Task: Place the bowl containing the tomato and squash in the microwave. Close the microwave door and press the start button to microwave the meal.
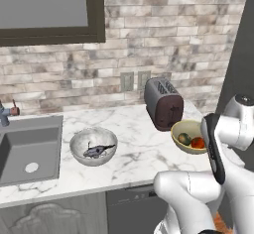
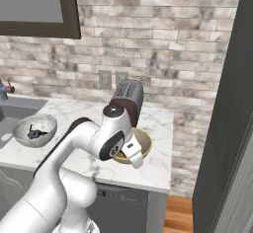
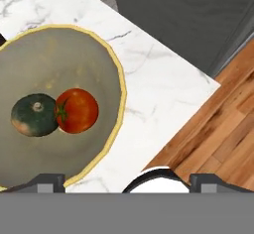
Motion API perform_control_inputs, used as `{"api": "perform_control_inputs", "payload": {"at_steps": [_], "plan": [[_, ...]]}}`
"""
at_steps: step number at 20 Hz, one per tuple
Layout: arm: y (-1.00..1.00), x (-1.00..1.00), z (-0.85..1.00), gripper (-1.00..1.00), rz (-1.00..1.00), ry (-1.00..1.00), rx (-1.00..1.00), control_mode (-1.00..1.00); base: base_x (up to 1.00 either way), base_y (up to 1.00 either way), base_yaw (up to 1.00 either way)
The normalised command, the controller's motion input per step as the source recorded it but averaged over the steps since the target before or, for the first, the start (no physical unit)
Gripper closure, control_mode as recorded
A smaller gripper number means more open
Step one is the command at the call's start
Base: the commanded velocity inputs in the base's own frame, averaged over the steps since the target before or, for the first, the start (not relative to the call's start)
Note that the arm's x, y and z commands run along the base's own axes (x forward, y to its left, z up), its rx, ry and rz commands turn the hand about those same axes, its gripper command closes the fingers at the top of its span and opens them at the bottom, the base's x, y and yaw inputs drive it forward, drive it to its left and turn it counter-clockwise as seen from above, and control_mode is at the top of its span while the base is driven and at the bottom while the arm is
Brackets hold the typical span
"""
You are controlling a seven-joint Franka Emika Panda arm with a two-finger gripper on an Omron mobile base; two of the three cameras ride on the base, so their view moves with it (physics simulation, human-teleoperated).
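Our gripper (image 3: 127,181) hangs with jaws spread wide and empty, one fingertip over the near rim of the bowl (image 3: 106,59), ready to pinch its wall. Tomato (image 3: 77,110) and squash (image 3: 33,114) touch inside; the bowl sits on the marble counter (image 1: 134,153) by the toaster (image 1: 163,103).

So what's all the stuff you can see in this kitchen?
bowl: one, yellow-tan, counter's right end by the toaster
tomato: one, red, inside that bowl
squash: one, dark green, touching the tomato
toaster: one, dark, against the brick wall
marbled bowl: one, grey-white, beside the sink, something dark inside
sink: one, grey, far left
counter: one, white marble
gripper: one, open, above the bowl's rim and counter
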Motion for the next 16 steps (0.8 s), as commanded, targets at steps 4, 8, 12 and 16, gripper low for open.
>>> {"api": "perform_control_inputs", "payload": {"at_steps": [4,8,12,16], "plan": [[-0.27,0.00,-0.37,-1.00,-0.05,0.15,0.00,-1.00,0.00,0.00,0.00],[0.00,0.03,-0.30,-1.00,-0.02,0.04,0.02,-1.00,0.00,0.00,0.00],[0.00,0.11,-0.20,-1.00,0.00,0.00,0.02,-1.00,0.00,0.00,0.00],[0.00,0.15,-0.28,-1.00,0.00,0.00,0.04,-1.00,0.00,0.00,0.00]]}}
